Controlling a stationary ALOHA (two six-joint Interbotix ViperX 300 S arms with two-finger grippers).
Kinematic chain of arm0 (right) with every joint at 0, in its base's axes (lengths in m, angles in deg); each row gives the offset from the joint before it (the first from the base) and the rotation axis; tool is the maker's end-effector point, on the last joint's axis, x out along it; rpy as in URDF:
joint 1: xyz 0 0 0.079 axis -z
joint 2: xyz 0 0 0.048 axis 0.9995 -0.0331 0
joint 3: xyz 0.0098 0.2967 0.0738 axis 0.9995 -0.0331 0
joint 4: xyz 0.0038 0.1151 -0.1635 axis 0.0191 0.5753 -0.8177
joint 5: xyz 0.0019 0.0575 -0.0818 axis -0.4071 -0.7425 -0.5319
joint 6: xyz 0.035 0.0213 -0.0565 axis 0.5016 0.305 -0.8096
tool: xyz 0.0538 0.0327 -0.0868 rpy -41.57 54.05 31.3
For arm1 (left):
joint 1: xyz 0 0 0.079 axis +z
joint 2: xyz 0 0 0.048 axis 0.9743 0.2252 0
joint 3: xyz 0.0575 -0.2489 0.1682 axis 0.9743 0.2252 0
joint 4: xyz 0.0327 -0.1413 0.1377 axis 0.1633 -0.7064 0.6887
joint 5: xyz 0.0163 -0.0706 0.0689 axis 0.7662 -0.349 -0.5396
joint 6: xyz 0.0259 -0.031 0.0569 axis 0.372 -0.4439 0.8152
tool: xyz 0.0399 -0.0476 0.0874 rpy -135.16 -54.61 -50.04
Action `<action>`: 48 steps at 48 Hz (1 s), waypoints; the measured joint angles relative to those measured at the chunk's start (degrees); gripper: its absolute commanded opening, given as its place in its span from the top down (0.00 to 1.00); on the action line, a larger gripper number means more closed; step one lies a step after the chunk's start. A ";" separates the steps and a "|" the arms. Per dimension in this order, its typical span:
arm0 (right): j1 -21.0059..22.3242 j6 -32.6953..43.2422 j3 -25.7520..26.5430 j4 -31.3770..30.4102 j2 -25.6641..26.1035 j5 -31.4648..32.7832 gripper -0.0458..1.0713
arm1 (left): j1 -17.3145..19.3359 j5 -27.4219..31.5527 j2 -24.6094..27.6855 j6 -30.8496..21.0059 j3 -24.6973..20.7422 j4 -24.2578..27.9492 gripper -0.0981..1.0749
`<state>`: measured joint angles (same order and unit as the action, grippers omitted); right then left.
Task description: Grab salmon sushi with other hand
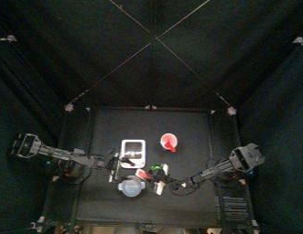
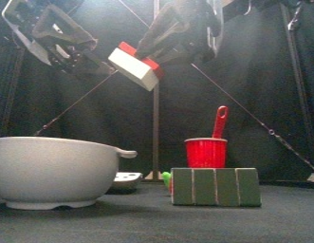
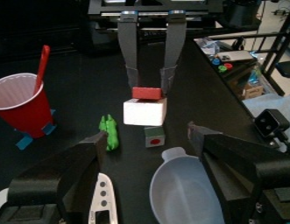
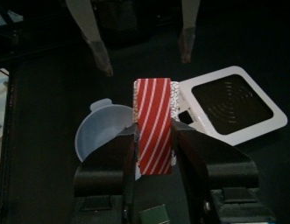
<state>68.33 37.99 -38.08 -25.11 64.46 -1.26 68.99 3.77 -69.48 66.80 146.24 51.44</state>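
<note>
The salmon sushi (image 4: pixel 153 122) is a small red-and-white striped block. My right gripper (image 4: pixel 153 147) is shut on it and holds it in the air above the table. In the front view the sushi (image 2: pixel 137 65) hangs high, tilted, in the right gripper (image 2: pixel 144 59). My left gripper (image 3: pixel 145 144) is open and empty, its jaws wide apart, and faces the sushi (image 3: pixel 145 107) a short way off. Its fingers (image 4: pixel 102 54) show beyond the sushi in the right wrist view. In the top view both grippers meet over the table's front middle, by the sushi (image 1: pixel 151 171).
A white toy stove with a dark top lies below. A pale bowl (image 2: pixel 51 171) stands at the front left. A red cup (image 2: pixel 206 152) holds a red spoon. A green piece (image 3: pixel 109 131) and a green block (image 2: pixel 216 187) sit nearby.
</note>
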 measured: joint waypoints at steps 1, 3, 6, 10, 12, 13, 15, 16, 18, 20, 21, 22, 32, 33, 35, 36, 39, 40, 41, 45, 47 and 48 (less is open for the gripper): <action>0.00 0.00 -0.09 -0.09 0.00 0.00 0.53 | 0.00 0.00 0.35 0.00 -0.18 0.00 0.03; 0.00 0.00 0.00 -0.18 -0.09 0.00 0.53 | 0.00 0.00 0.97 0.00 -0.79 -0.09 0.03; 0.00 0.00 0.18 -0.35 -0.35 0.00 0.53 | 0.00 0.00 2.02 0.09 -1.49 0.00 0.03; 0.00 0.00 0.18 -0.35 -0.79 0.00 0.53 | 0.00 0.00 3.34 0.00 -2.37 0.00 0.03; 0.00 0.00 0.18 -0.35 -0.97 0.00 0.53 | 0.00 -0.09 4.04 0.00 -2.90 -0.09 0.03; 0.00 -0.09 0.18 -0.35 -1.05 0.00 0.53 | 0.00 0.00 4.48 0.00 -3.16 0.00 0.03; 0.00 0.00 0.26 -0.35 -1.14 0.00 0.53 | 0.00 0.00 5.19 0.00 -3.69 0.00 0.03; 0.00 -0.09 0.26 -0.35 -1.14 0.00 0.53 | 0.00 0.00 5.54 0.00 -3.87 0.00 0.03; 0.00 0.00 0.35 -0.44 -1.14 0.00 0.53 | 0.00 -0.09 6.33 0.00 -4.39 0.09 0.03; -0.09 -0.09 0.26 -0.35 -1.14 0.00 0.53 | 0.00 0.00 7.12 0.00 -4.92 0.26 0.03; 0.00 0.00 0.35 -0.44 -1.14 0.00 0.53 | -0.09 0.00 7.29 0.00 -5.01 0.26 0.03; -0.09 0.00 0.35 -0.44 -1.14 0.00 0.53 | -0.09 -0.09 7.73 0.00 -5.27 0.44 0.03; 0.00 0.00 0.35 -0.44 -1.14 0.09 0.53 | -0.09 0.26 8.53 0.09 -5.89 1.41 0.04; 0.00 -0.09 0.35 -0.44 -1.23 0.00 0.53 | -0.09 0.35 8.70 0.00 -5.89 1.67 0.04; 0.00 0.00 0.35 -0.44 -1.23 0.00 0.53 | -0.09 0.35 8.70 0.00 -5.89 1.85 0.05; 0.00 0.00 0.35 -0.35 -1.23 0.09 0.53 | -0.09 0.35 8.70 0.00 -5.89 2.02 0.06; -0.09 -0.09 0.35 -0.44 -1.14 0.09 0.53 | -0.09 0.44 8.79 0.09 -5.89 2.46 0.08; 0.00 0.00 0.35 -0.35 -1.23 0.09 0.53 | -0.09 0.44 8.70 0.00 -5.89 2.64 0.09; 0.00 0.00 0.35 -0.44 -1.14 0.09 0.53 | -0.09 0.35 8.79 0.00 -5.89 2.81 0.10; -0.09 0.00 0.35 -0.35 -1.23 0.09 0.53 | -0.09 0.35 8.70 0.00 -5.89 3.34 0.14; 0.00 0.00 0.35 -0.44 -1.23 0.09 0.53 | -0.09 0.35 8.79 0.09 -5.89 3.34 0.17; 0.00 -0.09 0.35 -0.44 -1.23 0.09 0.53 | -0.09 0.35 8.79 0.09 -5.89 3.43 0.18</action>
<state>68.33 37.91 -37.73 -25.55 63.23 -1.17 68.90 4.12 -60.69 66.89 140.35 54.86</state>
